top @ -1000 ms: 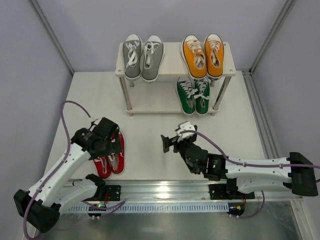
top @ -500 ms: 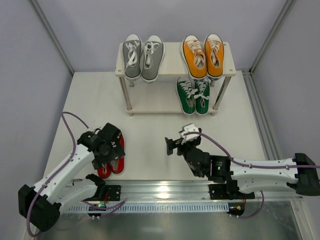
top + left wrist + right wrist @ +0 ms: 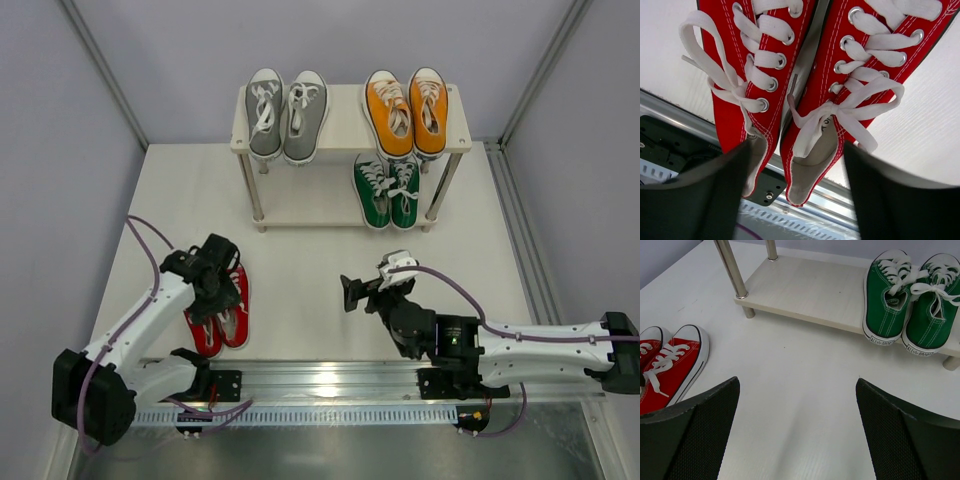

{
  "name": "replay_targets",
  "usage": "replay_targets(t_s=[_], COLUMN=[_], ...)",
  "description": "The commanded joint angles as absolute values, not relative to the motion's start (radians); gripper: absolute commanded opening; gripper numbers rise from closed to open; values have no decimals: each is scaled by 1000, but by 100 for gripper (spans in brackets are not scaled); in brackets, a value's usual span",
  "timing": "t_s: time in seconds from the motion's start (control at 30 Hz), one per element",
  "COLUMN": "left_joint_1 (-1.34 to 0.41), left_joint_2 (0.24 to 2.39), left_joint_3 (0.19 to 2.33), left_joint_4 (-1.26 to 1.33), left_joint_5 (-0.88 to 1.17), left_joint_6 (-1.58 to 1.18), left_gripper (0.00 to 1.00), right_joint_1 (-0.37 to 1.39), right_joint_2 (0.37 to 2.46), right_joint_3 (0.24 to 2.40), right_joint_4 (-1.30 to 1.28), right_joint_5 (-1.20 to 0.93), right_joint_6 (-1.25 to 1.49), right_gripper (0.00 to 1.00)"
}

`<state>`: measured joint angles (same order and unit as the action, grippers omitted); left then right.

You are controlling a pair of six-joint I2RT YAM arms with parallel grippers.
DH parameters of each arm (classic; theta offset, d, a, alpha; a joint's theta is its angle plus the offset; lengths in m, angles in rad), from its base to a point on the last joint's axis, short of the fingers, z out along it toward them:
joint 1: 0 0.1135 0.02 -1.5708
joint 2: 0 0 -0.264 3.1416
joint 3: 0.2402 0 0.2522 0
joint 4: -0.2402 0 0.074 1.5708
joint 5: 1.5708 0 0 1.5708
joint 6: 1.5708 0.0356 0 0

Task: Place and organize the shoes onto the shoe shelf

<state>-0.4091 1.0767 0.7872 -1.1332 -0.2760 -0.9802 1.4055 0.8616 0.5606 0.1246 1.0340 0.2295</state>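
Note:
The red shoes (image 3: 226,318) lie side by side on the table at the front left, toes towards the shoe shelf (image 3: 345,128). My left gripper (image 3: 214,292) hangs just over their middles. In the left wrist view it (image 3: 797,200) is open, its dark fingers (image 3: 695,200) on either side of the two red shoes (image 3: 750,75), holding nothing. My right gripper (image 3: 350,292) is open and empty over bare table at the centre, also seen in the right wrist view (image 3: 797,435). Grey shoes (image 3: 286,115) and orange shoes (image 3: 405,110) sit on the top board. Green shoes (image 3: 387,190) sit on the lower board's right half.
The left half of the lower shelf board (image 3: 805,290) is bare, with metal legs (image 3: 732,270) at its corners. The green pair (image 3: 910,295) and the red pair (image 3: 670,365) show in the right wrist view. A metal rail (image 3: 330,378) runs along the near edge behind the red heels.
My left gripper has moved down over the middles of the red shoes. My right gripper has drifted a little to the right and back towards its base.

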Motion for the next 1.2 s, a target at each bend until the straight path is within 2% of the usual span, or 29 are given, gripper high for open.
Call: replay_targets(t_s=[0.0,0.07,0.2,0.37,0.47,0.53,0.63,0.87,0.93,1.03,1.07,1.13,1.17], left_joint_1=[-365,-347,-345,-345,-344,-345,-345,-345,-344,-345,-345,-345,-345], left_joint_2=[1074,1107,1156,1147,1128,1121,1140,1181,1177,1175,1175,1174,1164], left_joint_3=[807,799,798,802,804,799,785,730,706,681,683,686,686], left_joint_4=[-1089,-1085,-1084,-1121,-1150,-1152,-1134,-1095,-1082,-1066,-1065,-1060,-1037], left_joint_5=[-233,-213,-187,-186,-198,-198,-166,-91,-72,-57,-58,-46,-34], left_joint_6=[-936,-931,-919,-919,-928,-940,-946,-983,-1000,-1008,-1008,-1005,-987], left_gripper=[64,56,55,63,75,76,72,43,40,26,13,2,0], right_joint_1=[1414,1414,1414,1414,1414,1414,1414,1414,1414,1414,1414,1414,1414], right_joint_2=[833,825,815,801,796,798,801,789,784,779,781,782,784], right_joint_3=[548,546,541,537,532,529,528,519,515,512,512,514,515], right_joint_4=[109,104,95,71,61,63,71,55,43,38,37,37,37], right_joint_5=[1068,1068,1069,1069,1071,1069,1068,1075,1078,1077,1077,1077,1077], right_joint_6=[262,265,265,276,282,285,290,319,333,337,339,339,337], right_gripper=[96,96,96,96,96,96,96,96,95,95,95,95,95])
